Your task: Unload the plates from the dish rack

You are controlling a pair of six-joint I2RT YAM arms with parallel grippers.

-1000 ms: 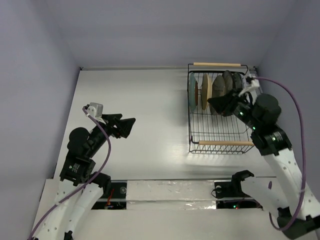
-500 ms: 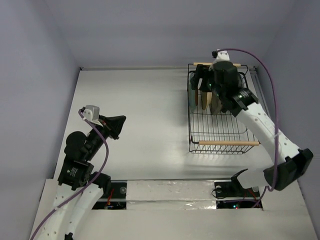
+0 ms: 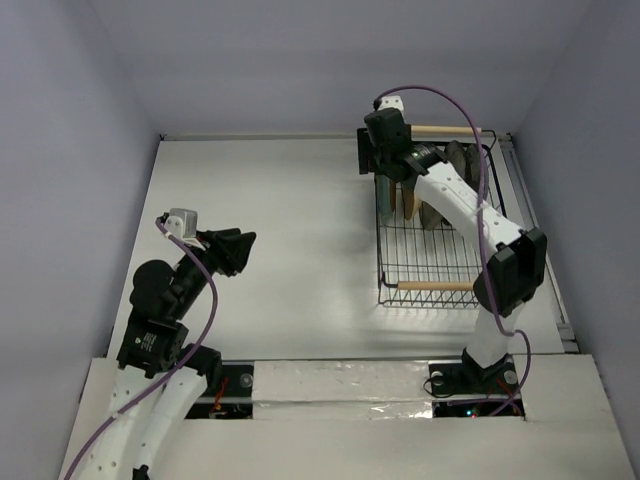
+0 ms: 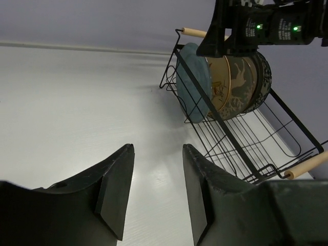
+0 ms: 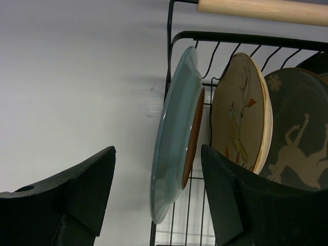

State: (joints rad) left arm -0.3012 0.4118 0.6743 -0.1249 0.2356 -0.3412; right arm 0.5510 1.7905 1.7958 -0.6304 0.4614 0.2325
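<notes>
Above the dish rack (image 3: 430, 262), the right claw (image 5: 158, 151) gapes over the teal plate (image 5: 174, 128). Well apart, the left claw (image 4: 157, 152) hangs open, empty.

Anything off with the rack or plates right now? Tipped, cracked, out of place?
Nothing stands out. The plates stand on edge, bunched at the far end of the dish rack, none visibly chipped. The open right gripper lines up with the teal plate, not touching it.

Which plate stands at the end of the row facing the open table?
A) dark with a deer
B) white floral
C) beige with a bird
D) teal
D: the teal plate stands on edge at the rack's outer side, with the beige plate further in.
</notes>
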